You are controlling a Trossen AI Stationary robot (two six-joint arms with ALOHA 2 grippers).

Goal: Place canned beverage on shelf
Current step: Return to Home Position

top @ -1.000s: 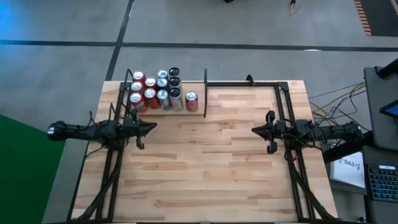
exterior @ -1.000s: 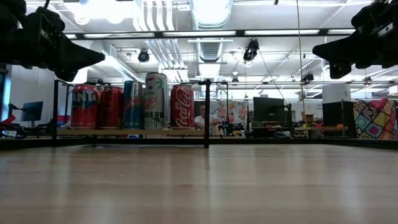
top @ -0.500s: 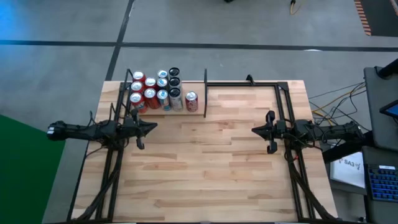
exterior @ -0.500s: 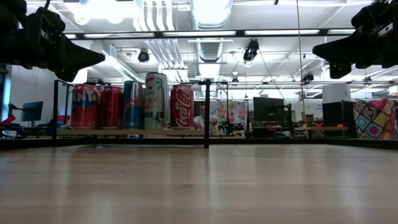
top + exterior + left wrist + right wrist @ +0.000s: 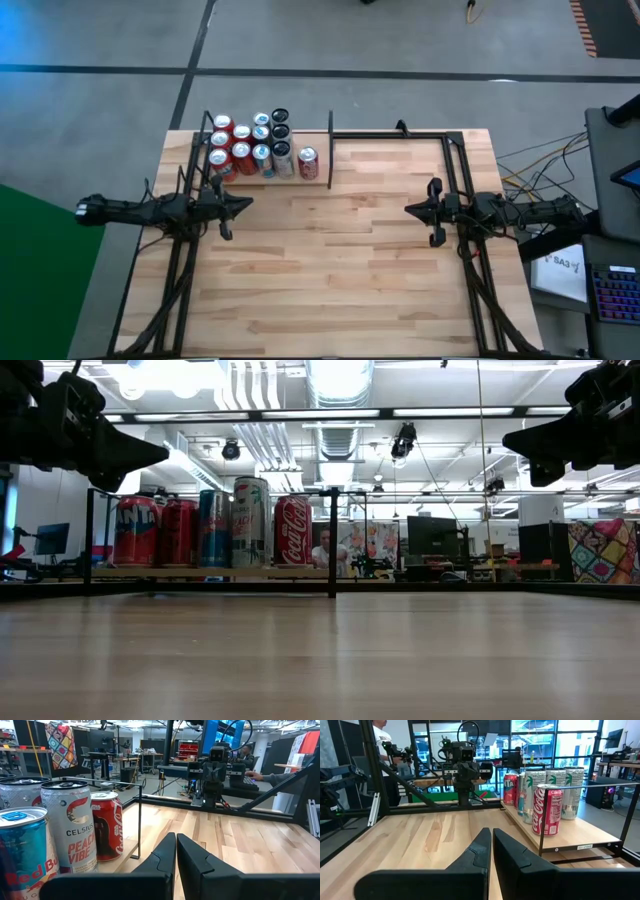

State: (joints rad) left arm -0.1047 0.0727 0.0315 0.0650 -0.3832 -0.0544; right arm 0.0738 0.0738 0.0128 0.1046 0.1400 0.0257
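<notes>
Several cans (image 5: 252, 148) stand upright on the shelf (image 5: 300, 178), a light wood board with black rods at the table's far left. A red cola can (image 5: 308, 162) stands nearest the upright divider rod (image 5: 330, 150); it also shows in the low view (image 5: 292, 531). My left gripper (image 5: 247, 203) hovers shut above the table's left side, near the shelf. My right gripper (image 5: 409, 209) hovers shut above the table's right side. Both hold nothing.
A black rod frame (image 5: 400, 133) runs along the table's far edge and right side. The bare wooden tabletop (image 5: 330, 260) lies between the arms. A person (image 5: 322, 550) sits far behind the table. A monitor and a keyboard stand beyond the table's right edge.
</notes>
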